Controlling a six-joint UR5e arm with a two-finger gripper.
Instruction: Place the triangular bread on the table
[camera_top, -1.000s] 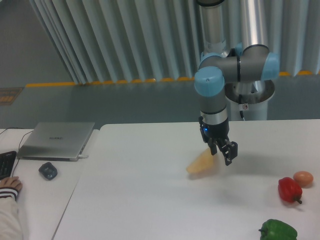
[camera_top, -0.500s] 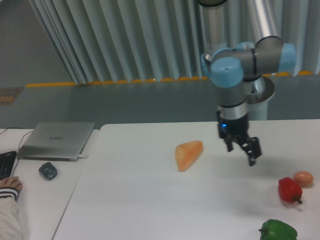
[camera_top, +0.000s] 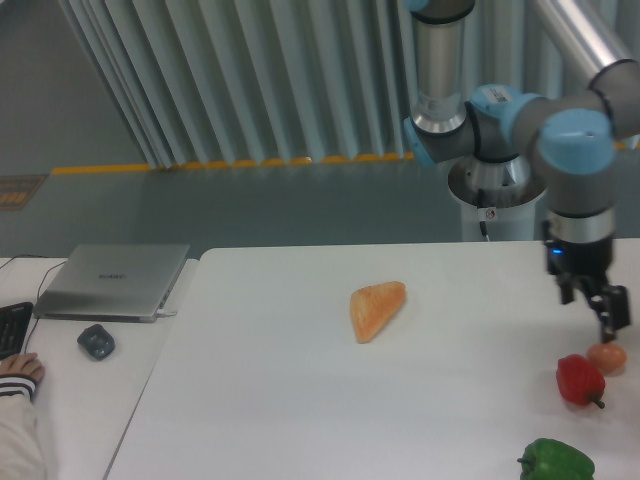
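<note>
— Triangular bread (camera_top: 377, 309) lies flat on the white counter (camera_top: 300, 420), near the middle, with nothing touching it. It looks settled on one broad face, so I'd judge the placing itself done.

— And the hand (camera_top: 605, 312)?

— Well apart from the bread, off at the right side of the counter, hanging over a small orange-brown egg-like thing (camera_top: 606, 356). It grips nothing. Its fingers are dark and stand wide apart.

— Why would it sit over there?

— My guess is that it has no more business with the bread; that spot is beside the red pepper (camera_top: 577, 380), and a green pepper (camera_top: 556, 461) lies nearer the front edge.

— Anything cut off?

— The green pepper's lower part runs out of the bottom of the view, and the arm's upper reach leaves the top. On the narrower desk at left, a closed laptop (camera_top: 112, 281) and a mouse (camera_top: 96, 341) show fully, but a keyboard (camera_top: 12, 329) and a person's hand (camera_top: 20, 370) are cropped by the left edge. Whether the hand's fingertips touch the egg-like thing is hard to make out.
</note>
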